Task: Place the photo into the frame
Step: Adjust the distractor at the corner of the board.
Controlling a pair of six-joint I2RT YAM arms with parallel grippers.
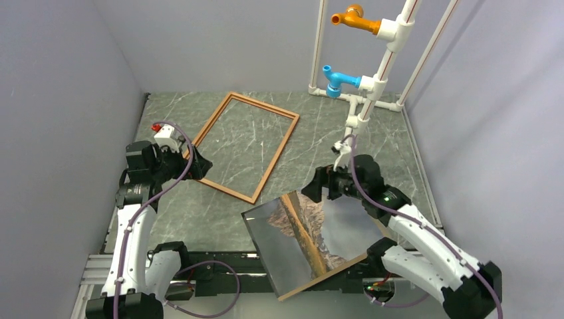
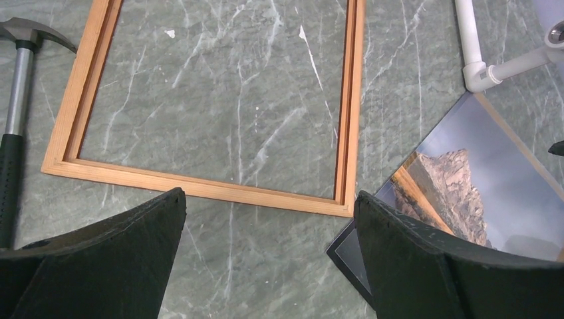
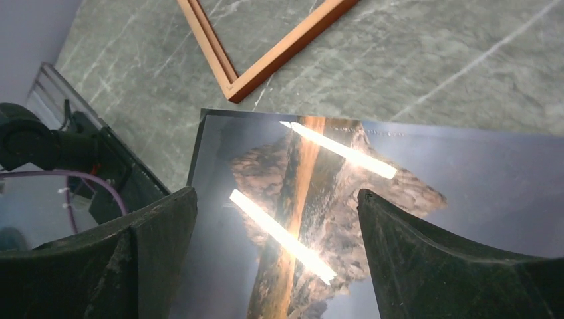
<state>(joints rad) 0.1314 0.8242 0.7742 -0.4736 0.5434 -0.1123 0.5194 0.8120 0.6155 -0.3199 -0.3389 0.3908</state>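
Right arm (image 1: 425,232) bent low; right jaws wide, empty, over photo (image 1: 299,239), face up. Left jaws wide, empty; frame (image 1: 275,160) lengthwise ahead of them.

Below the right end effector (image 3: 276,196), the photo (image 3: 432,193) is a glossy rigid panel; the frame (image 2: 199,189) smooth wood; the tabletop (image 2: 253,100) veined stone.

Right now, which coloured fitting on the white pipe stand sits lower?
The blue fitting; the orange fitting is mounted higher on the stand.
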